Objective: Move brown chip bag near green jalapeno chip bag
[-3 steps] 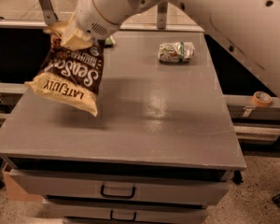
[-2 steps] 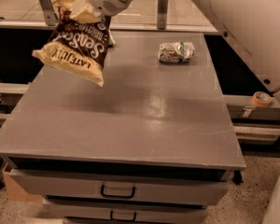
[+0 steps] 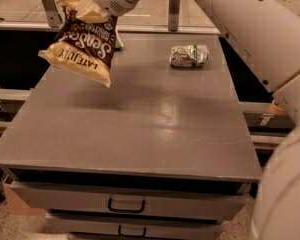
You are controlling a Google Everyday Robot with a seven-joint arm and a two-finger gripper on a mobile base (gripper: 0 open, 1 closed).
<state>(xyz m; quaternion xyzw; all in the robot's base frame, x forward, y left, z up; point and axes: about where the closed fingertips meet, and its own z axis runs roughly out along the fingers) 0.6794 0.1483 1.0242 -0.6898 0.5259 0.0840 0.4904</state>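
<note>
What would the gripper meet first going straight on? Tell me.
The gripper, at top left, points down-left into the brown chip bag it holds; past that, probably the table, depth unclear.

A grey table (image 3: 155,119) filled the view. On its far right part lay a crumpled silvery-white and green packet (image 3: 189,55), on its side. Under the table's front edge sat a drawer (image 3: 65,199) with a dark handle (image 3: 126,204), and a second handle (image 3: 132,230) showed below. A cardboard box (image 3: 20,206) stood under the table's near left corner. Two metal posts (image 3: 47,4) rose behind the table. The gripper (image 3: 92,9) held the brown chip bag (image 3: 85,49) above the table's far left corner.
</note>
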